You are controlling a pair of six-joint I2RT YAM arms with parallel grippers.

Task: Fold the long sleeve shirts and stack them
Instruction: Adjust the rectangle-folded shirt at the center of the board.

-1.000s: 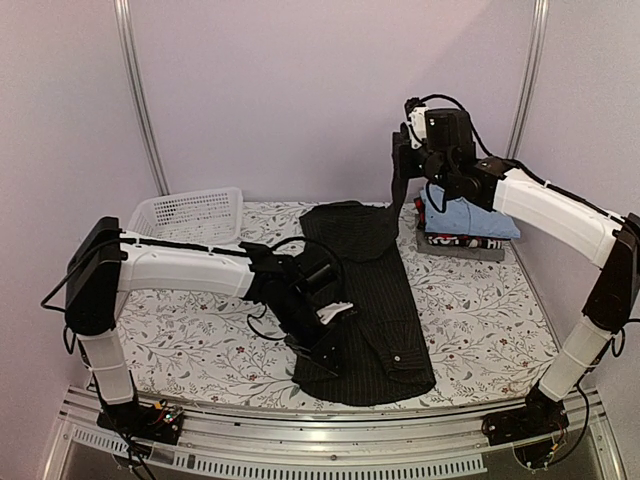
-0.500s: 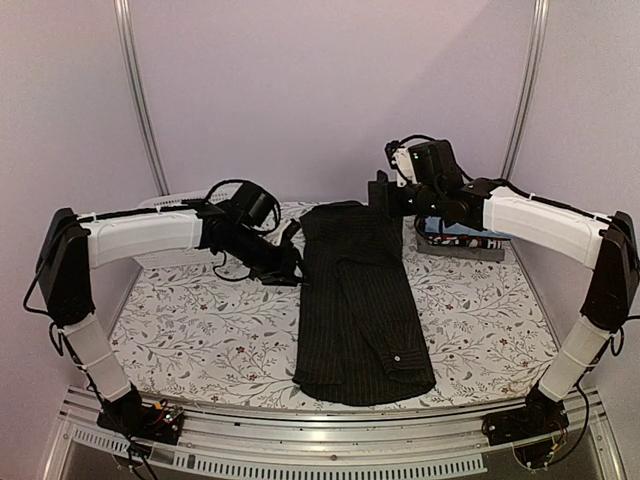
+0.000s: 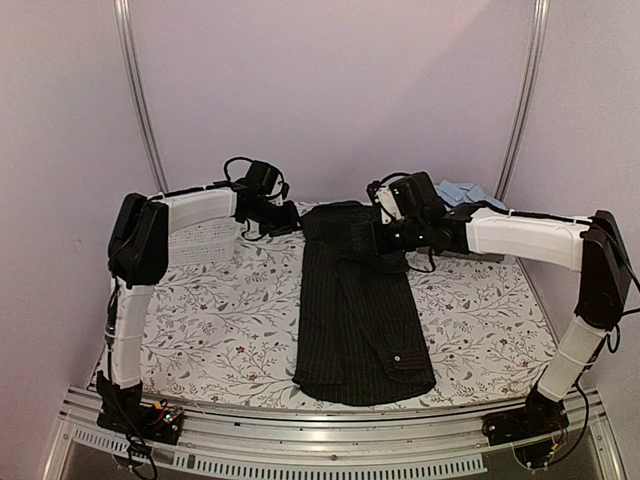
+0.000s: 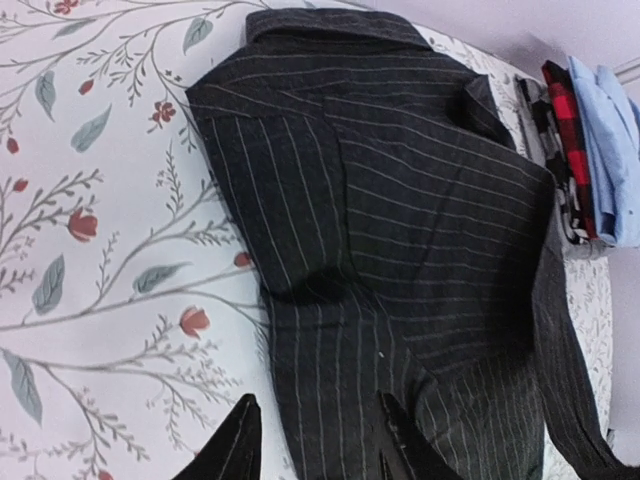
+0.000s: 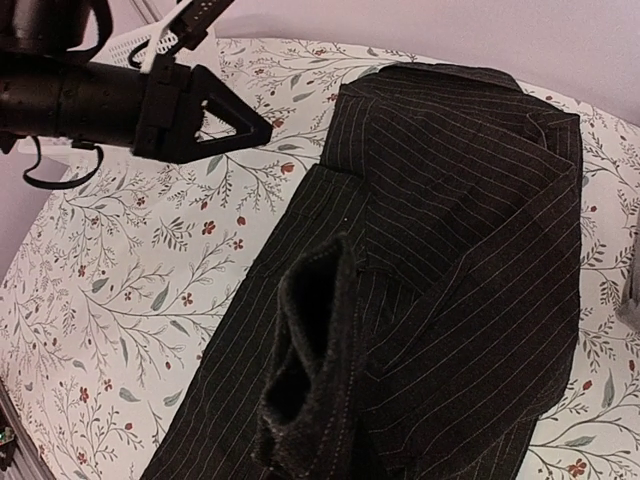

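The black pinstriped long sleeve shirt [image 3: 360, 320] lies lengthwise along the middle of the table, collar at the far end. My right gripper [image 3: 386, 240] hangs over its upper half, shut on a bunched black sleeve cuff [image 5: 315, 370] that hides the fingers. My left gripper [image 4: 315, 450] is open just above the shirt's left edge near the collar, nothing between its fingers; it also shows in the right wrist view [image 5: 225, 120]. The light blue shirt [image 4: 612, 130] lies folded on top of a pile at the far right, partly hidden behind my right arm in the top view [image 3: 463, 191].
A white mesh basket [image 3: 205, 242] stands at the back left, half covered by my left arm. Under the blue shirt sits a red and black plaid garment [image 4: 566, 110]. The floral tablecloth [image 3: 210, 330] shows bare left and right of the black shirt.
My left arm let go at the shirt's near part, swung to the far left by the collar and opened. My right gripper came down and left with the sleeve, from above the pile.
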